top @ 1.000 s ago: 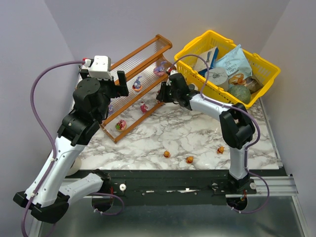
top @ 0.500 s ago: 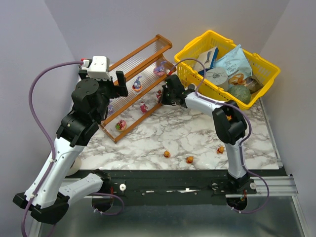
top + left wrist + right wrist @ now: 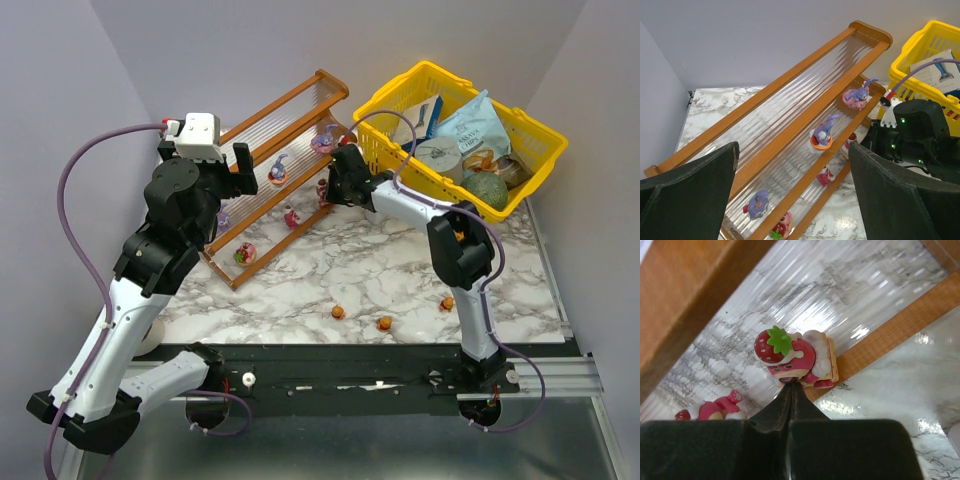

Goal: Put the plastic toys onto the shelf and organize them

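Note:
The shelf [image 3: 290,100] slants across the back left, with several toys on its ribbed tiers. My right gripper [image 3: 330,190] is shut at the lowest tier's right end. Its tips [image 3: 791,385] touch the face of a red strawberry-capped toy [image 3: 792,357] that sits at the tier's wooden front rail [image 3: 890,335]; nothing is between the jaws. A pink toy [image 3: 715,409] lies to its left. My left gripper [image 3: 792,150] is open and empty above the shelf [image 3: 790,75], over two purple toys [image 3: 822,134] [image 3: 857,95]. Four orange toys [image 3: 339,312] [image 3: 385,323] [image 3: 446,302] lie on the table.
A yellow basket [image 3: 400,85] of packaged goods stands at the back right, close behind the right arm. The marble table [image 3: 400,260] stretches in front of the shelf. A white object [image 3: 150,340] sits at the left edge behind the left arm.
My right gripper has moved a little left, up against the shelf's lowest tier, with the strawberry toy at its tips. The left arm has barely moved.

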`<state>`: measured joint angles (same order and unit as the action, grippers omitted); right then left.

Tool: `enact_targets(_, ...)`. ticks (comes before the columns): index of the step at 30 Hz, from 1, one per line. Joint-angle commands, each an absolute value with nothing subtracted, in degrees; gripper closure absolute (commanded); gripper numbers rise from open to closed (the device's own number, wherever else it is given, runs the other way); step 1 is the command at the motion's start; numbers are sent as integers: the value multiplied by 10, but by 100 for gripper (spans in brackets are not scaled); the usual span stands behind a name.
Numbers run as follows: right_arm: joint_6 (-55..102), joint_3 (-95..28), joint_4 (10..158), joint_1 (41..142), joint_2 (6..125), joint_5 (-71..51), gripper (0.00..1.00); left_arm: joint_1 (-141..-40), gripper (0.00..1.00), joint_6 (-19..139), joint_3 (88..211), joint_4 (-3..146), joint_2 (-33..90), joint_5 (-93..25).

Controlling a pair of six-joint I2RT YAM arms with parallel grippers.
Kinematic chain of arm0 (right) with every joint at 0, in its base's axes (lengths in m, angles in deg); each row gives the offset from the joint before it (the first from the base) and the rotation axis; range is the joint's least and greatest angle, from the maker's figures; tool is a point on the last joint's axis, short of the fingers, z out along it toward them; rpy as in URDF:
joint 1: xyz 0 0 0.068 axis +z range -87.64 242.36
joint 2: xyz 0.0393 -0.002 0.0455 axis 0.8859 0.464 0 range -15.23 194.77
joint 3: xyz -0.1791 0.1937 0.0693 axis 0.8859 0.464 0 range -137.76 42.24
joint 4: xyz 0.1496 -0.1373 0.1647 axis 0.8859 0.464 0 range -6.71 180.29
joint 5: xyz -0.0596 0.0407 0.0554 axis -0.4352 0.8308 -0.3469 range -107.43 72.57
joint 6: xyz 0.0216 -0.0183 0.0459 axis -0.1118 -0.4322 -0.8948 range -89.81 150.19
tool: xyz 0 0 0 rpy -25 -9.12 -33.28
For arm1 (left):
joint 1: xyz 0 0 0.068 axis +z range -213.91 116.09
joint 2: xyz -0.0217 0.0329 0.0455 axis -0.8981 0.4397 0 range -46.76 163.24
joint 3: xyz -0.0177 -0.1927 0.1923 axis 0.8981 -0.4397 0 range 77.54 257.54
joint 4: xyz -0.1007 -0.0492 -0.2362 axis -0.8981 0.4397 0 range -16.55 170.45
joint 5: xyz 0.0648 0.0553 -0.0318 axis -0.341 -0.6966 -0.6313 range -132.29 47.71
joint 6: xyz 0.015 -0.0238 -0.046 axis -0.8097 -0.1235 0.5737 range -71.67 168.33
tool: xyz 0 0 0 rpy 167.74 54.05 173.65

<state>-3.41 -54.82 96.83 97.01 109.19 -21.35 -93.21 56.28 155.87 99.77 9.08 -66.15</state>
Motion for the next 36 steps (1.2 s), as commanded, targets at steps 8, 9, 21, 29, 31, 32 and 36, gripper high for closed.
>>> enact_targets(8, -29, -586, 1001, 951, 1126, -252, 93, -924, 1, 562, 1570, 1008, 96, -655)
enact_targets(9, -29, -586, 1002, 951, 1126, -253, 94, -924, 1, 562, 1570, 1008, 97, -655)
enact_targets(21, -14, -612, 988, 947, 1144, -252, 93, -920, 1, 563, 1573, 1009, 102, -647)
enact_targets(29, -11, -621, 988, 946, 1152, -249, 93, -918, 1, 563, 1575, 1009, 103, -645)
enact_targets(31, -10, -613, 988, 946, 1148, -250, 93, -917, 1, 562, 1575, 1009, 104, -645)
enact_targets(32, -11, -610, 988, 946, 1141, -253, 93, -917, 1, 563, 1575, 1009, 104, -644)
enact_targets(36, -14, -576, 981, 947, 1109, -246, 93, -915, 1, 562, 1574, 1007, 104, -644)
